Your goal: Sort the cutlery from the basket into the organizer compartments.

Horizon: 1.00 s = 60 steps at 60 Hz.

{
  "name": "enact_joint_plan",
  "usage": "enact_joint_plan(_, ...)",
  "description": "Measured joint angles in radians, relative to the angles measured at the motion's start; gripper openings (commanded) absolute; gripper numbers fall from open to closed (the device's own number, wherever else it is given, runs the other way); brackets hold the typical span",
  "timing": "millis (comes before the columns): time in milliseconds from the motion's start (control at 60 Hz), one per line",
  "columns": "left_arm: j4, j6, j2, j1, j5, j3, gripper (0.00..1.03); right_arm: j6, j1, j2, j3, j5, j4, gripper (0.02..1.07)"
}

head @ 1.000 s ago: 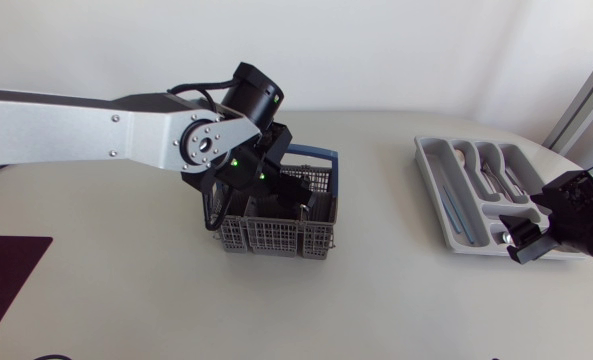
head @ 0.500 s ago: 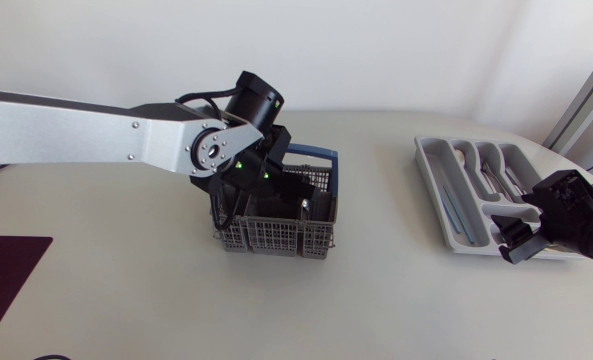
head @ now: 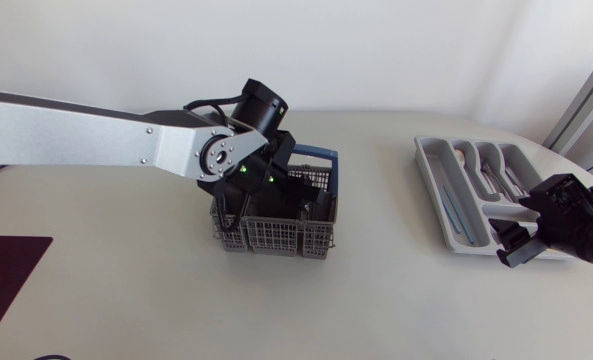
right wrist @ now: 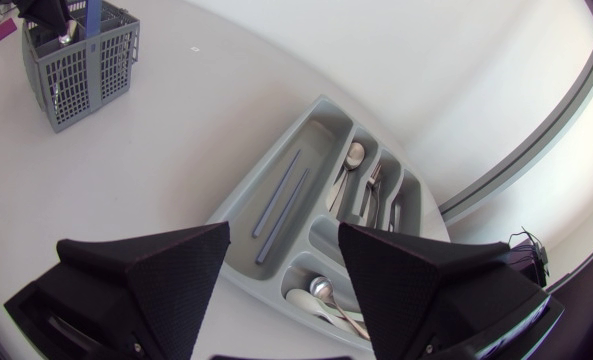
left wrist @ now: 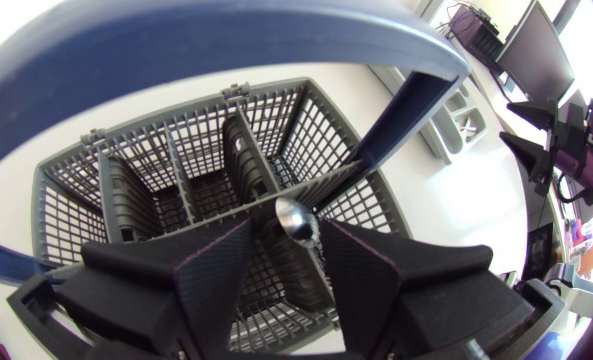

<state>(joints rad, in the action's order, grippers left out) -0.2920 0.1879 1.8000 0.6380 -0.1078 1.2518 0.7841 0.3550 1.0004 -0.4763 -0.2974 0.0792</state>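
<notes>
A grey mesh cutlery basket with a blue handle stands mid-table. My left gripper reaches down into it. In the left wrist view the bowl of a metal spoon stands up between the fingers, close to one and apart from the other, so the left gripper is open. The grey organizer lies at the right with spoons, forks and two long bluish pieces in its compartments. My right gripper hangs open and empty at the organizer's near end.
A dark mat lies at the table's left front corner. The basket shows far off in the right wrist view. Bare tabletop lies between basket and organizer.
My left arm has shifted a little to the right over the basket and its fingers have drawn closer around the spoon. The right gripper has drifted slightly left and toward the front.
</notes>
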Motion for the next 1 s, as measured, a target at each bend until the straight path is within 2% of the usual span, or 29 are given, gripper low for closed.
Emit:
enact_joint_plan(233,0.033,0.004,0.000,0.013,0.000,0.000,0.30,0.000,-0.005,0.000,0.000,0.000,0.000,0.80)
enact_joint_plan(350,0.043,0.004,0.002,0.019,0.000,0.000,0.20,0.000,-0.013,0.000,0.000,0.008,0.000,0.80)
enact_joint_plan(550,0.056,0.024,0.011,0.020,-0.020,0.004,0.12,0.000,-0.013,0.000,0.001,0.008,0.000,0.80)
enact_joint_plan(700,0.066,0.026,0.012,0.034,-0.019,0.008,0.11,0.000,-0.016,0.000,0.002,0.011,0.000,0.80)
enact_joint_plan(850,0.066,0.026,0.015,0.036,-0.019,0.008,0.04,0.000,-0.021,0.000,0.007,0.011,0.000,0.80)
enact_joint_plan(1000,0.067,0.025,0.014,0.037,-0.018,0.003,0.04,0.000,-0.021,0.000,0.007,0.012,0.000,0.80)
